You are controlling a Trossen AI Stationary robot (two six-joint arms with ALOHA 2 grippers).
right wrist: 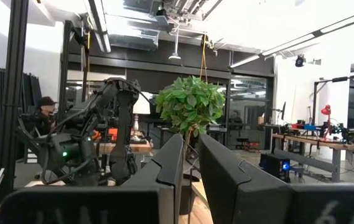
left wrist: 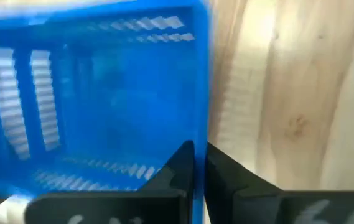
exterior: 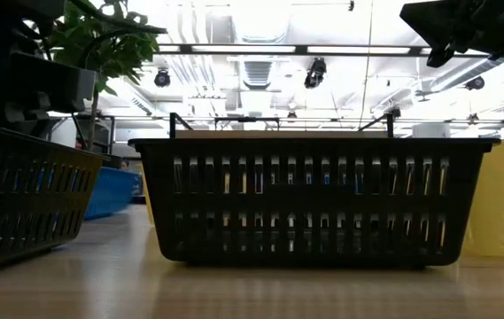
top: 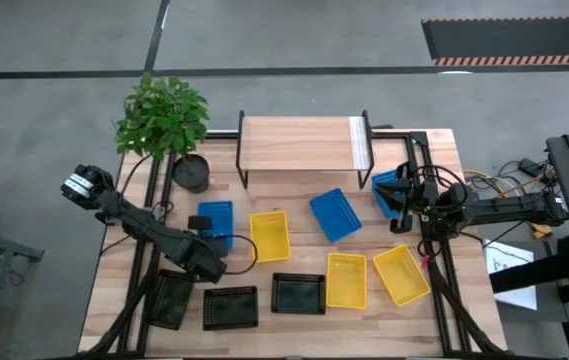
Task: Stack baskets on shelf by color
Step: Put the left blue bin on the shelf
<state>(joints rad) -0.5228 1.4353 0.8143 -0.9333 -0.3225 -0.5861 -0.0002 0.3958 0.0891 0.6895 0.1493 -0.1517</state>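
Observation:
My left gripper (top: 207, 238) (left wrist: 200, 146) is shut on a blue basket (top: 214, 220) at the table's left-middle. Raised over the table's right side, my right gripper (top: 401, 197) (right wrist: 190, 140) points level toward the left. A narrow gap shows between its fingers with nothing in it. Beneath it, beside the shelf's right end, is a second blue basket (top: 389, 185), partly hidden. A third blue basket (top: 336, 213) lies in front of the shelf (top: 299, 145), whose light wood top is bare. Three yellow baskets (top: 270, 236) (top: 346, 279) (top: 401, 273) and three black ones (top: 172, 298) (top: 231, 307) (top: 297, 293) rest on the table. My left gripper pinches one side wall of the blue basket at its rim (left wrist: 200, 93), one finger inside the basket and one outside over the bare wood. The fingers come from above, slanting from the near-left. The basket still rests on the table.
A leafy plant (top: 164, 115) in a dark round pot (top: 191, 172) stands at the far left corner, beside the shelf's left end. In the low view a black basket (exterior: 309, 199) fills the foreground. Bare wood lies between the shelf and the baskets.

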